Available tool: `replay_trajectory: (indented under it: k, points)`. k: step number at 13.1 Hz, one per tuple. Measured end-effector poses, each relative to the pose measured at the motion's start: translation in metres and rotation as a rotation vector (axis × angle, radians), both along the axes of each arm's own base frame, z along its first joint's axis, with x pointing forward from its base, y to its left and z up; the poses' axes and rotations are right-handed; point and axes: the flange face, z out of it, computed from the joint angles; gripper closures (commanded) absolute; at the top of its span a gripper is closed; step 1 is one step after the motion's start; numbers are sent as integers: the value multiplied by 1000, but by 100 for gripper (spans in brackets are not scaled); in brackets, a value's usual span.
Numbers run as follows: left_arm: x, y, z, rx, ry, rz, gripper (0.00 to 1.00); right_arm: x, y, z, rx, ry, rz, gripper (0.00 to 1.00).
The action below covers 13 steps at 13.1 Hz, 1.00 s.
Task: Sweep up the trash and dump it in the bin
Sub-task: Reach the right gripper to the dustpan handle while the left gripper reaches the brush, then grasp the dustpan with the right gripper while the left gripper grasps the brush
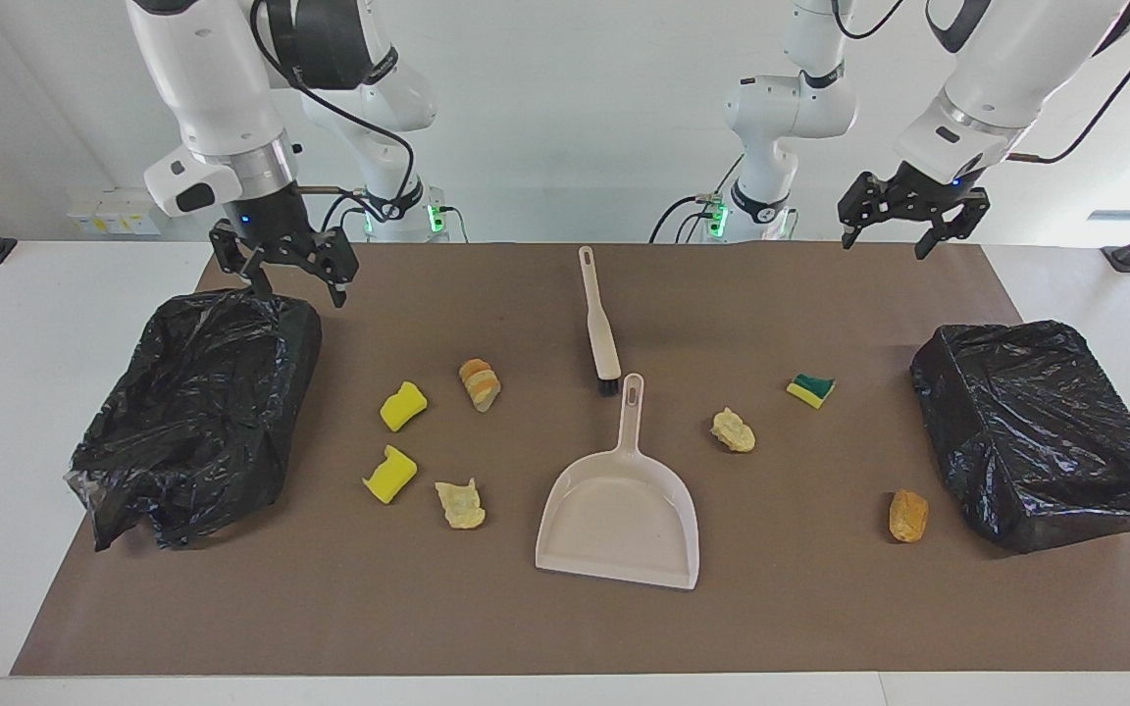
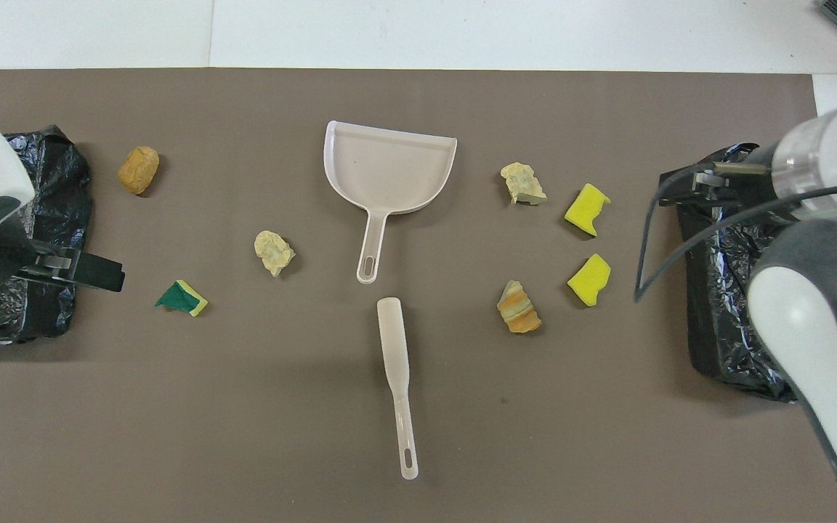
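Observation:
Seven trash scraps lie on the brown mat. Toward the right arm's end lie two yellow sponge pieces (image 1: 403, 405) (image 1: 390, 474), a striped bread chunk (image 1: 480, 383) and a pale chunk (image 1: 460, 503). Toward the left arm's end lie a pale chunk (image 1: 733, 429), a green-and-yellow sponge (image 1: 810, 389) and an orange chunk (image 1: 907, 515). The beige dustpan (image 1: 565, 520) and beige hand brush (image 1: 599, 319) lie mid-table, the brush nearer to the robots. My right gripper (image 1: 298, 294) hangs open and empty over a black-bagged bin (image 1: 197, 412). My left gripper (image 1: 884, 245) hangs open and empty, raised near the other bin (image 1: 1041, 431).
The two black-bagged bins stand at the mat's two ends, one at each arm's end. The brown mat (image 1: 526, 628) covers most of the white table. The dustpan's handle points toward the brush's bristle end.

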Motion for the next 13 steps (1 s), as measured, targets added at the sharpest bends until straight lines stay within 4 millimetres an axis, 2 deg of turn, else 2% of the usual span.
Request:
replay_trajectory:
  k: [2,4,5,7,9,11,13]
  points:
    - [-5,-32,-26,0,-1,-31,0,38,22,-22,45,-23,-39,0]
    - [-17,-74,-61,-2,-15,-45,0,67,38,-52,88,-47,-66,0]
    - [-28,-96,-83,-4,-25,-54,0,76,59,-71,112,-51,-74,0]
    - [-52,-135,-119,-6,-35,-60,0,79,110,-98,139,-22,-103,0]
    - [-79,-172,-147,-10,-47,-45,0,71,157,-115,150,11,-120,0]
    - [-114,-212,-181,-23,-68,-61,0,62,187,-128,149,35,-100,0]
    - [-151,-243,-217,-45,-95,-79,0,52,216,-145,139,67,-60,0]
